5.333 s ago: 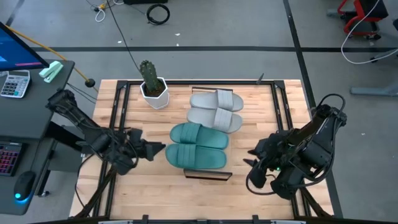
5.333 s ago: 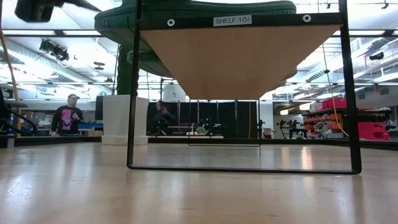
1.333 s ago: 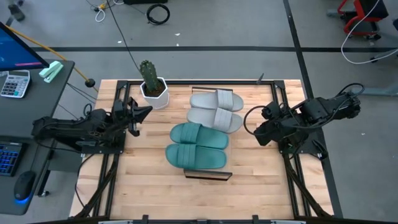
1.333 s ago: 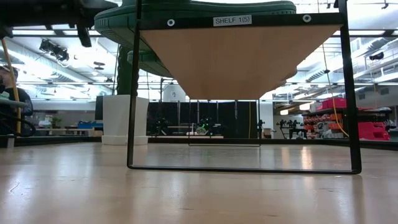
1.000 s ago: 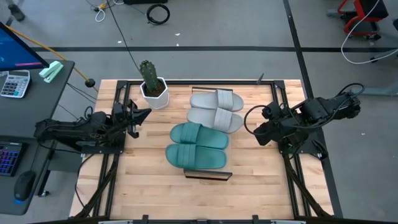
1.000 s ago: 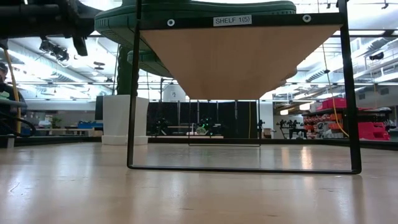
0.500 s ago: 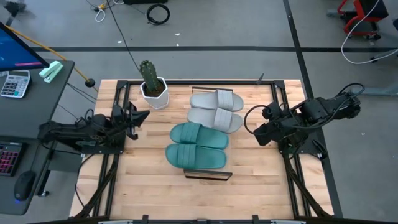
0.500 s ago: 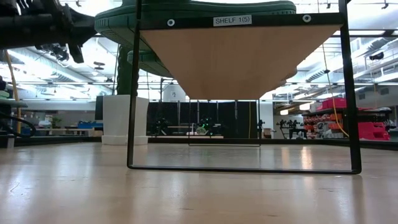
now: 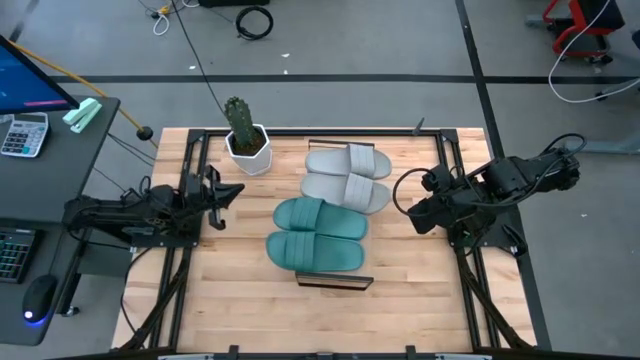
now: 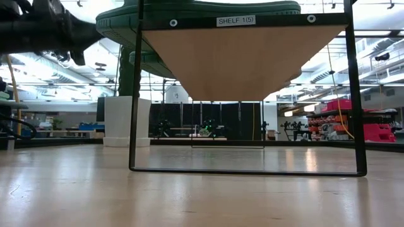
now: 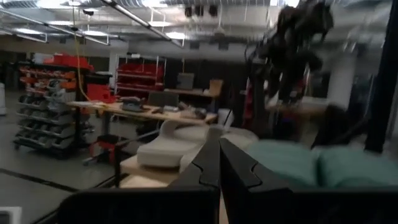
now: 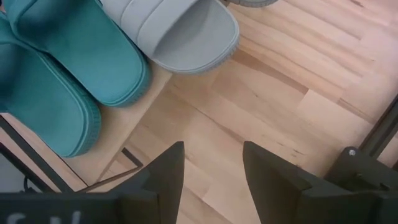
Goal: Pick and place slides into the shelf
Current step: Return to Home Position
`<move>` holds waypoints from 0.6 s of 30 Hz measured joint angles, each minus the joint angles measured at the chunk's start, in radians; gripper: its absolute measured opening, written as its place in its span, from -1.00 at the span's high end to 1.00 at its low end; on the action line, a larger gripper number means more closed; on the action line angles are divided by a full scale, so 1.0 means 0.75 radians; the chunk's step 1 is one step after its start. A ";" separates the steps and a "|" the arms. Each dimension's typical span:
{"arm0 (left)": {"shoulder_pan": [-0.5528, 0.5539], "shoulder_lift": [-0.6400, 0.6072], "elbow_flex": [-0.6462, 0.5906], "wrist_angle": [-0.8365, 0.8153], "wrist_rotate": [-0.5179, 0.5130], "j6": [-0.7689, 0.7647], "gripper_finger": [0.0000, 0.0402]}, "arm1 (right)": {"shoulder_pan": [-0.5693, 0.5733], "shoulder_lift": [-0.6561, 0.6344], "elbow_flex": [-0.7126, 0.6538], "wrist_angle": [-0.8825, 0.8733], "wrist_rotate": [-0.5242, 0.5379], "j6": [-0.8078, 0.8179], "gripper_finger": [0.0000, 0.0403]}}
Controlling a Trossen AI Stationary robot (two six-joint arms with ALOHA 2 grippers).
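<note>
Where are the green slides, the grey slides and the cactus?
green slides (image 9: 315, 252): high view, middle of one slide in the pair.
grey slides (image 9: 345, 190): high view, middle of one slide.
cactus (image 9: 238, 118): high view, its green stem.

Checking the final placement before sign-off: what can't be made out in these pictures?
- Low view: the shelf board, seen from below, hides the green slides but for their rims.
- Left wrist view: blur smears the grey slides.
- Right wrist view: both pairs run past the edge.
- High view: slides cover the board.

Two teal green slides (image 9: 316, 248), two light grey slides (image 9: 345, 186); shelf (image 10: 240, 60) light wood, black frame; white pot (image 9: 249, 152), green cactus (image 9: 239, 118).
</note>
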State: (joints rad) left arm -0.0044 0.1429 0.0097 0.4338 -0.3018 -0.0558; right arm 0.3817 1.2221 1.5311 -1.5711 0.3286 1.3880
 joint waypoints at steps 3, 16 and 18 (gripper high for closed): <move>0.000 0.000 0.000 -0.056 0.006 0.080 0.99 | 0.000 0.000 0.000 0.000 0.000 -0.005 0.15; 0.000 0.001 -0.001 -0.163 0.084 0.018 0.96 | 0.004 -0.138 -0.098 0.000 0.067 -0.089 0.25; 0.000 0.001 -0.001 -0.170 0.084 0.001 0.95 | 0.025 -0.195 -0.170 0.011 0.078 -0.045 0.28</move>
State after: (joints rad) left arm -0.0044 0.1432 0.0093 0.3061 -0.2386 -0.0549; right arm 0.4001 1.0757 1.4032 -1.5625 0.3869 1.3541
